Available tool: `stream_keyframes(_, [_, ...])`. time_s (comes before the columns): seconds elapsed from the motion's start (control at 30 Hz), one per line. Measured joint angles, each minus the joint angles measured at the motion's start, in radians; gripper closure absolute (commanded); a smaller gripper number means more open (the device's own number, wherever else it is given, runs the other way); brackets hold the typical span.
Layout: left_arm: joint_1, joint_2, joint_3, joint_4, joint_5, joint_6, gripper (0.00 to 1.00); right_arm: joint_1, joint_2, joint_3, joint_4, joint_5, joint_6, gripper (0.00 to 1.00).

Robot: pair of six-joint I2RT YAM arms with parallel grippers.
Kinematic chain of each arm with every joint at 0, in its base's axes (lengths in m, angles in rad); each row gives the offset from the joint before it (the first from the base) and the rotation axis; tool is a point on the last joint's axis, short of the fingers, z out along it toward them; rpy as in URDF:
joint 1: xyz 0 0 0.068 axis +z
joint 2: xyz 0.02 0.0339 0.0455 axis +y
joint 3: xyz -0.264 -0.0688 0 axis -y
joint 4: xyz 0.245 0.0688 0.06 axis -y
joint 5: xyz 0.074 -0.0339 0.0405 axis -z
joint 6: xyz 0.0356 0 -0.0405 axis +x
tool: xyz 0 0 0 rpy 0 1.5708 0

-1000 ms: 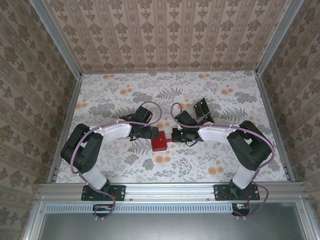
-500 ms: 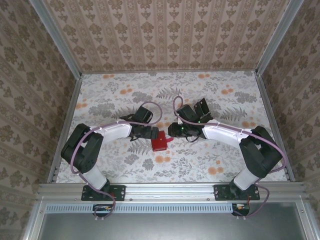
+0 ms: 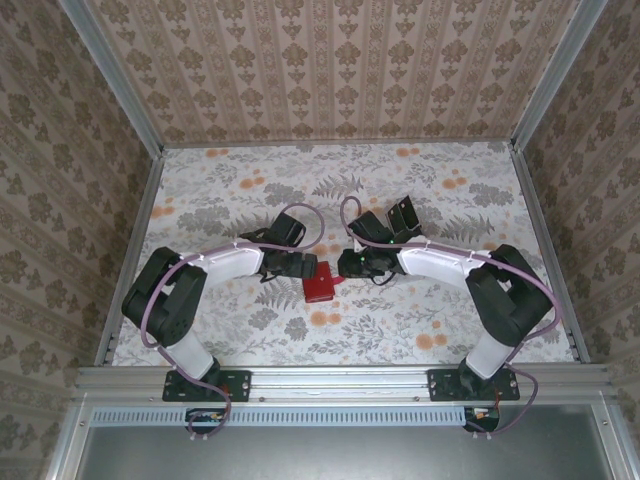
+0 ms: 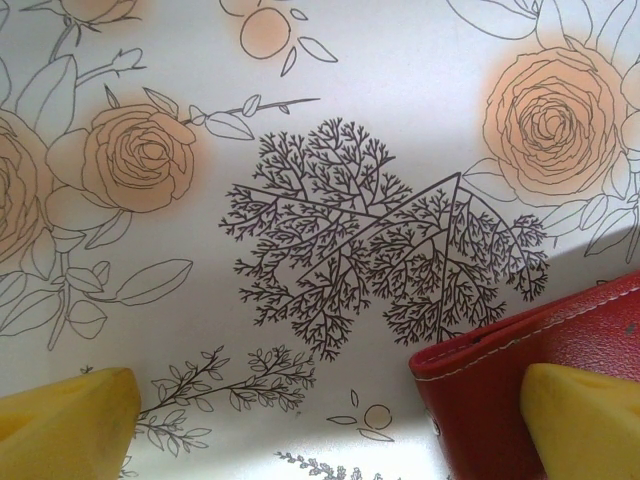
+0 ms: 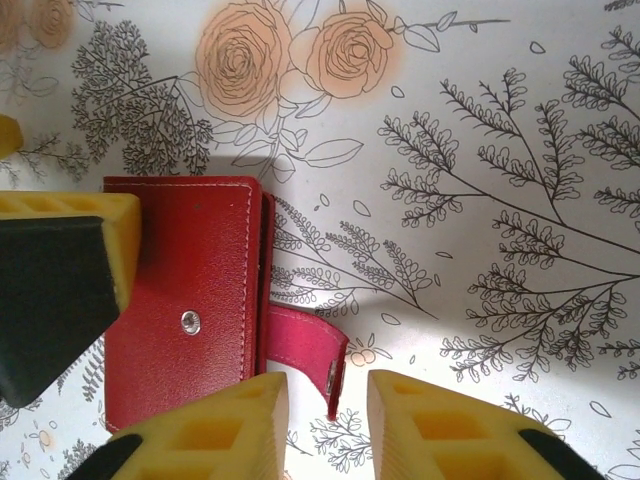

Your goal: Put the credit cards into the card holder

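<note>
The card holder [image 3: 321,289] is a small red wallet lying closed on the floral table between the two arms. In the right wrist view the card holder [image 5: 185,300] shows its snap stud, and its strap tab [image 5: 300,345] sticks out to the right. My right gripper [image 5: 328,425] is open, with the tab's tip in the gap between its yellow fingers. My left gripper [image 4: 330,430] is open; its right finger [image 4: 585,420] lies over the card holder's corner [image 4: 520,365]. The credit cards [image 3: 405,215] are a dark bundle behind the right arm. In the top view the left gripper [image 3: 306,268] and right gripper [image 3: 346,266] face each other.
The left gripper's black-padded finger [image 5: 55,275] overlaps the wallet's left side in the right wrist view. Patterned walls and metal rails [image 3: 135,260] enclose the table. Open floral tabletop [image 3: 400,325] lies in front of the wallet.
The right arm has shifted its elbow and raised its gripper slightly. The left arm and the wallet have stayed put.
</note>
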Motion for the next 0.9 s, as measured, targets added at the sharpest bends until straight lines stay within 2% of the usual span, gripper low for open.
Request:
stream_keyframes(0.13, [0.0, 0.0, 0.0, 0.0, 0.0, 0.0, 0.0, 0.0, 0.009, 0.0, 0.0, -0.003, 0.0, 0.81])
stream_keyframes(0.53, [0.0, 0.0, -0.005, 0.01, 0.0, 0.0, 0.0, 0.0, 0.03, 0.0, 0.003, -0.003, 0.001, 0.83])
stream_keyframes(0.8, [0.0, 0.0, -0.006, 0.011, 0.0, 0.0, 0.0, 0.0, 0.037, 0.0, 0.011, -0.008, 0.003, 0.99])
stream_keyframes(0.9, [0.0, 0.0, -0.006, 0.011, 0.0, 0.0, 0.0, 0.0, 0.037, 0.0, 0.011, -0.011, 0.005, 1.0])
